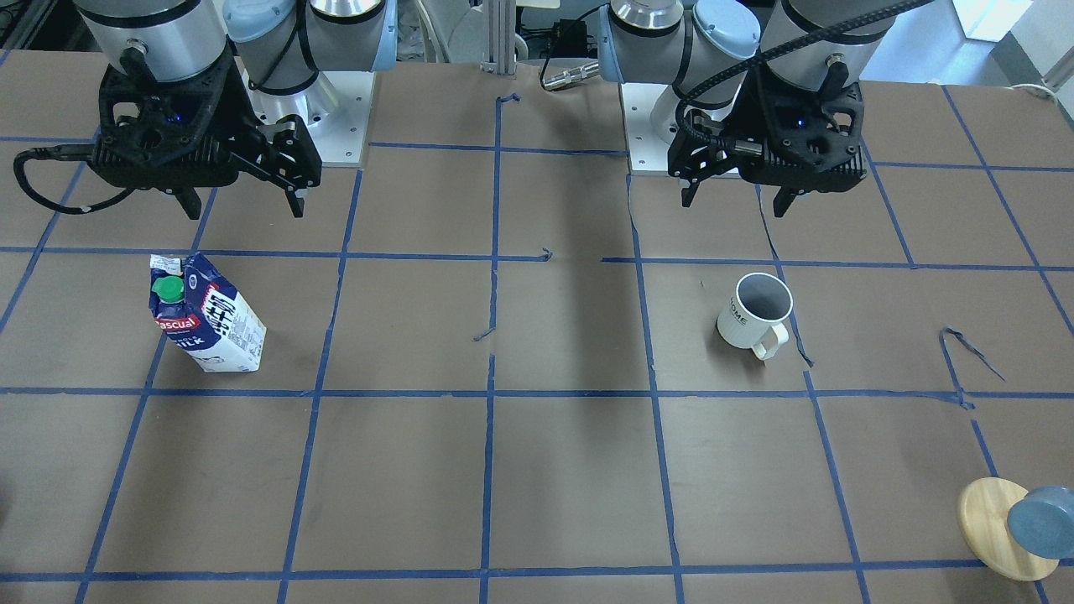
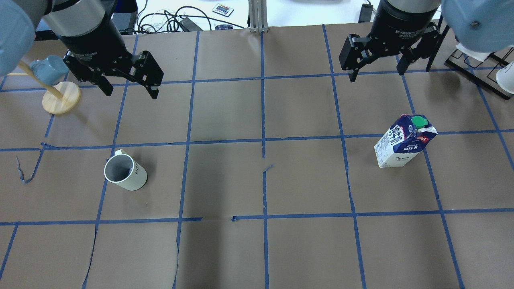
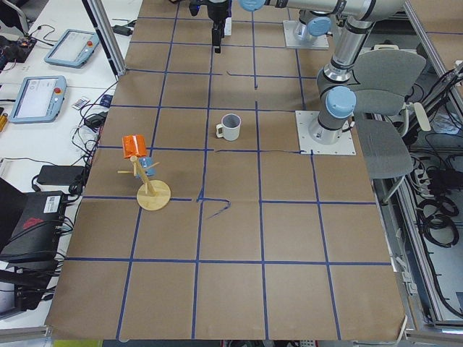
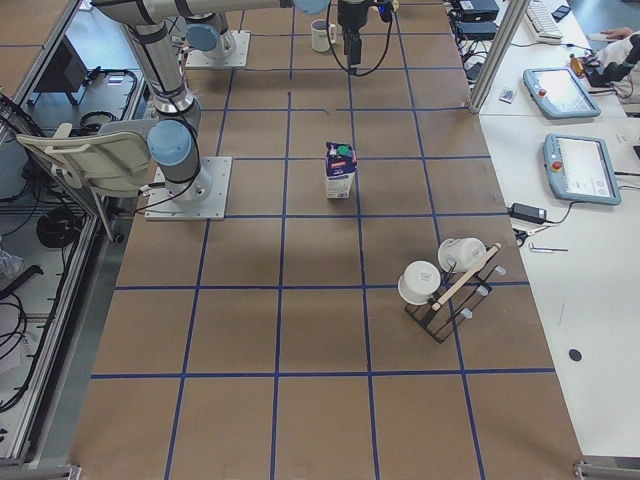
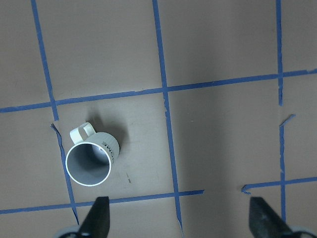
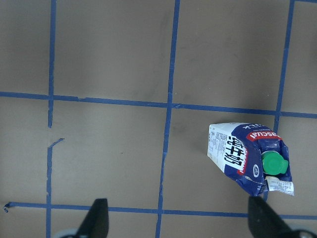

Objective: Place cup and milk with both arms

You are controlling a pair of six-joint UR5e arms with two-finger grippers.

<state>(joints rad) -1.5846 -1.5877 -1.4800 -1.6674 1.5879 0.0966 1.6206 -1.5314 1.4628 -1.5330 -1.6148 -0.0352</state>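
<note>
The cream-white cup (image 2: pixel 124 173) stands upright on the brown table, handle toward the far side; it also shows in the front view (image 1: pixel 753 314) and the left wrist view (image 5: pixel 90 159). My left gripper (image 2: pixel 131 93) hangs open and empty above the table, beyond the cup and apart from it. The blue and white milk carton (image 2: pixel 401 146) with a green cap stands upright on the right side; it also shows in the front view (image 1: pixel 210 317) and the right wrist view (image 6: pixel 250 156). My right gripper (image 2: pixel 377 75) is open and empty, high above and beyond the carton.
A wooden mug tree (image 2: pixel 60 98) with a blue mug stands at the far left, well apart from my left gripper. A black rack (image 4: pixel 445 290) with white cups stands at the far right. Blue tape lines grid the table (image 2: pixel 261 180).
</note>
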